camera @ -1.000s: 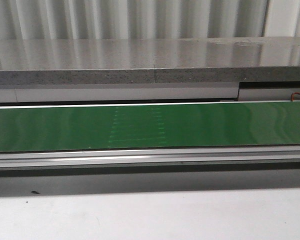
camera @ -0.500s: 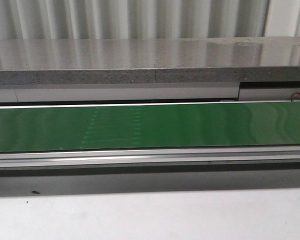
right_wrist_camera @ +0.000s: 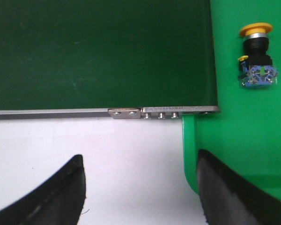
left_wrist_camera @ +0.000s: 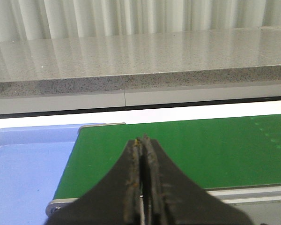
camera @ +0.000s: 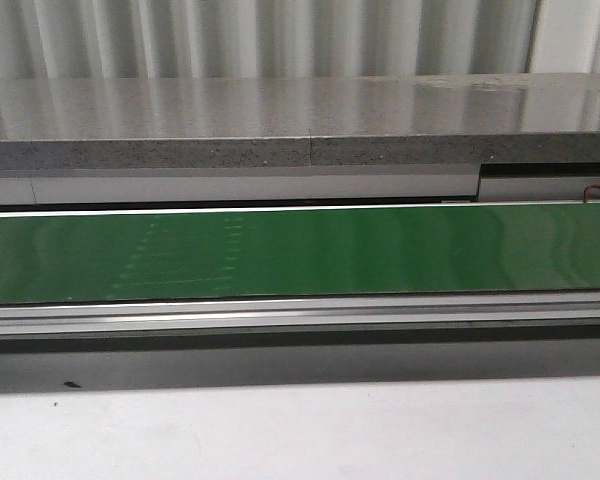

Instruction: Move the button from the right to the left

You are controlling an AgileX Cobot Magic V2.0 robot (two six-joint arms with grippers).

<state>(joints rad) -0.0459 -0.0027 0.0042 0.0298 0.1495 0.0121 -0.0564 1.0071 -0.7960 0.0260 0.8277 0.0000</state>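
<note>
Faint dotted patch on green belt [camera: 380,250] shifted leftward since earlier frames; rest unchanged. One button [right_wrist_camera: 256,56]: yellow cap, black collar, blue-grey block, lying on bright green tray [right_wrist_camera: 243,140] beside belt end. Left tool [left_wrist_camera: 141,140] closed, empty; right tool [right_wrist_camera: 140,187] spread wide, empty.

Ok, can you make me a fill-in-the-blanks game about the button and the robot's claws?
1. The button has a round cap that is ____ in colour.
2. The button lies on a bright ____ tray, beside the end of the dark green belt.
3. The right gripper has its fingers wide ____.
4. The left gripper has its fingers pressed ____, holding nothing.

Missing words: yellow; green; open; shut
</note>
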